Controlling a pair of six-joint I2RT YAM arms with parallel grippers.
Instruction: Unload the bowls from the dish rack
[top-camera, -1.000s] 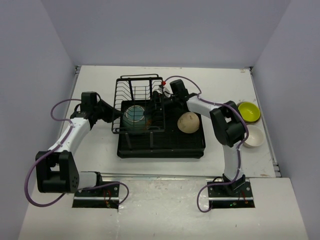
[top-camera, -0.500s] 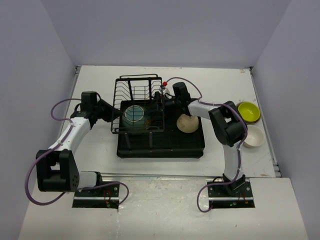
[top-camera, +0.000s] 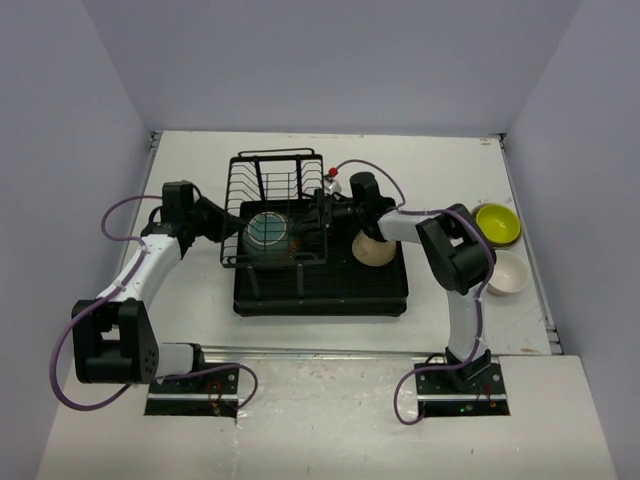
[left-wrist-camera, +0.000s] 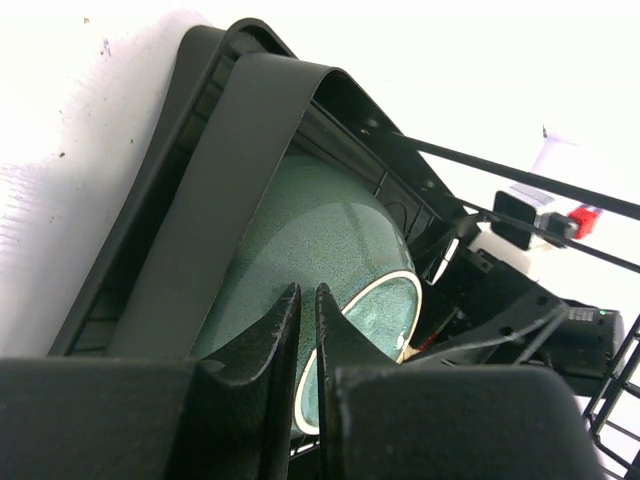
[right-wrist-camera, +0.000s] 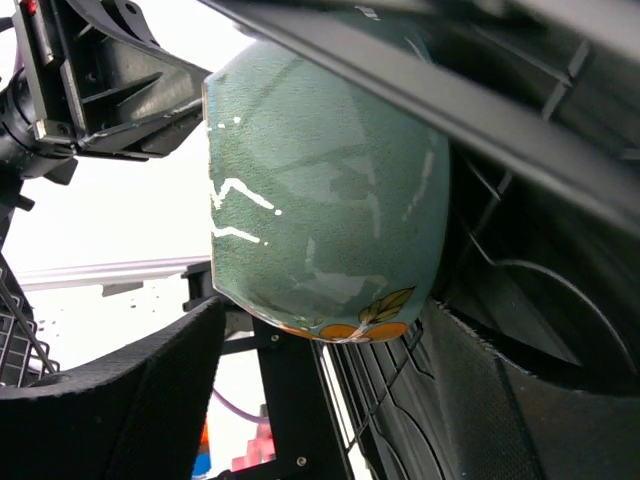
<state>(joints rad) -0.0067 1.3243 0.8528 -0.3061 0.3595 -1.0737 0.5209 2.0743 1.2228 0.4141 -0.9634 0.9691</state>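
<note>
Teal glazed ceramic bowl (top-camera: 268, 229) lies upside down inside black wire dish rack (top-camera: 320, 298). Right claw (right-wrist-camera: 325, 315) spread, straddling the bowl. Left claw (left-wrist-camera: 308, 293) pressed together at rack's left side.

Top view: even, diffuse light from above. White table (top-camera: 200, 160) bright, arm shadows short and soft. Black dish rack (top-camera: 320, 295) near-solid dark, detail lost. 
Left wrist view: table blown out to white; near fingers (left-wrist-camera: 265, 380) dark, blurred. 
Right wrist view: background overexposed; streaky white glare on teal bowl (right-wrist-camera: 320, 200); foreground soft.
</note>
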